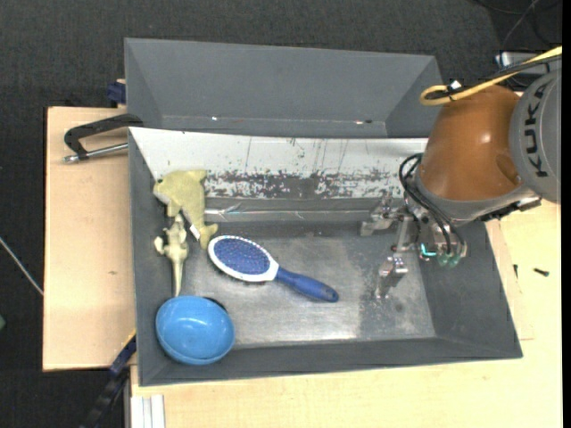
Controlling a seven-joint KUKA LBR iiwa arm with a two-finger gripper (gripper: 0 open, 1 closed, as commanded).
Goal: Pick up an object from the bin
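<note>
My gripper (384,253) hangs low over the bare floor in the right part of the bin, under the orange cover. Its two metal fingers (390,273) stand apart, open, with nothing between them. The nearest loose thing is a hairbrush (243,259) with a white-rimmed blue oval head and a blue handle pointing right toward the gripper. The handle's tip lies a short way left of the fingers, not touching them.
A round blue bowl (194,330) sits in the front left corner. A pale yellowish toy animal (183,210) lies along the left wall, stretching from the back toward the bowl. The arm comes in over the right rim.
</note>
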